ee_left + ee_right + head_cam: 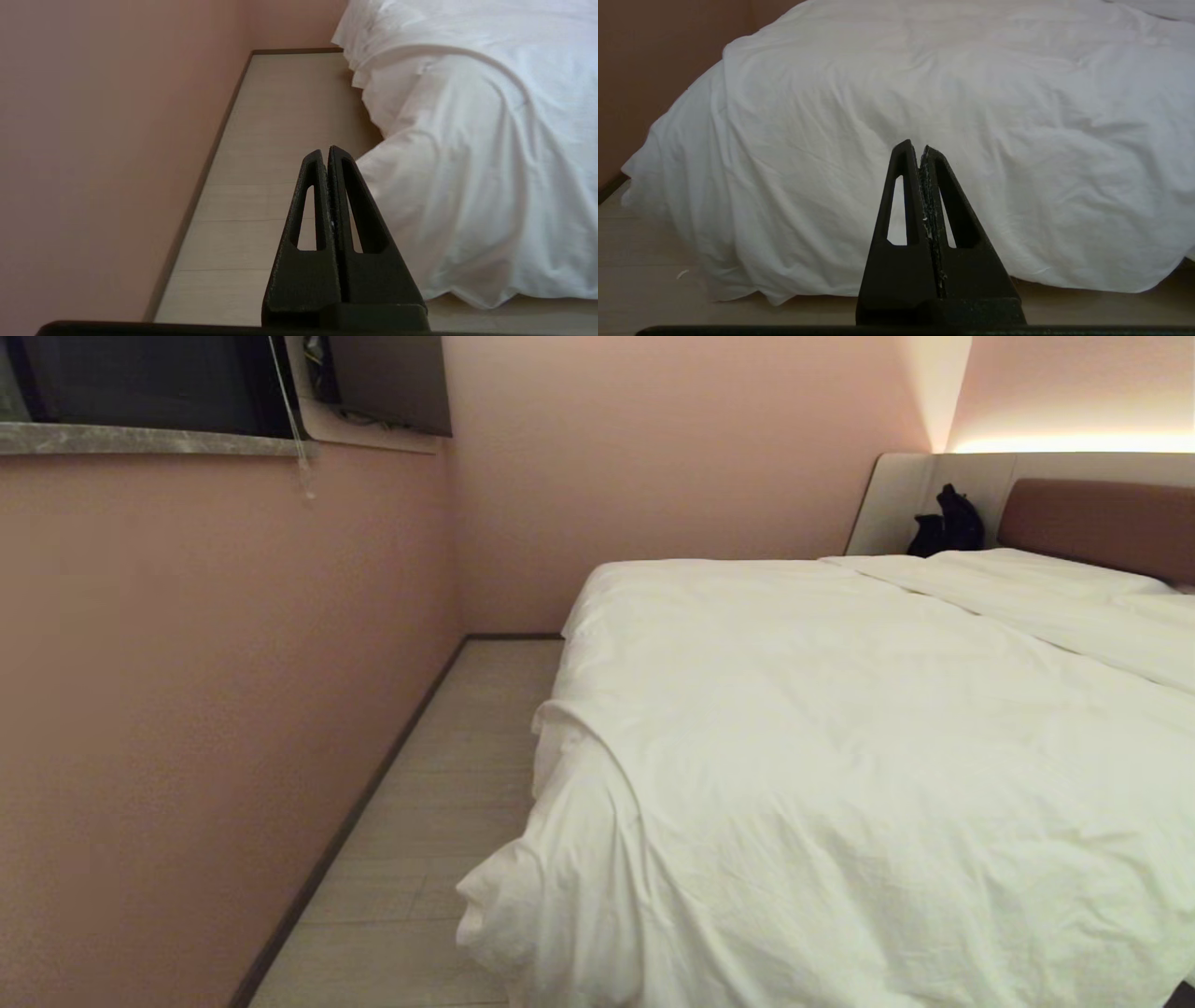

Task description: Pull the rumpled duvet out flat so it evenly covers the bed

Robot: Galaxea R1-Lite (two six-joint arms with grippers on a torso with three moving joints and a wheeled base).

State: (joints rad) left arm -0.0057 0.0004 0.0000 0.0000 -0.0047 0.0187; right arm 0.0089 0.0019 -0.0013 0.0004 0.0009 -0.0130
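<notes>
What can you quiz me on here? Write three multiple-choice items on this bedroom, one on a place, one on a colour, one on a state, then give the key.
1. Where is the black bag?
A. On the floor beside the bed
B. At the head of the bed, left of the headboard
C. On the window ledge

2. What colour is the duvet?
A. Grey
B. Brown
C. White

3. How is the left hand?
A. Shut and empty
B. Shut on the duvet
C. Wide open

Key: 1 B, the bag sits against the pale surround next to the brown headboard. 2 C, the cover over the bed is plain white. 3 A, its fingers meet with nothing between them, over the floor.
</notes>
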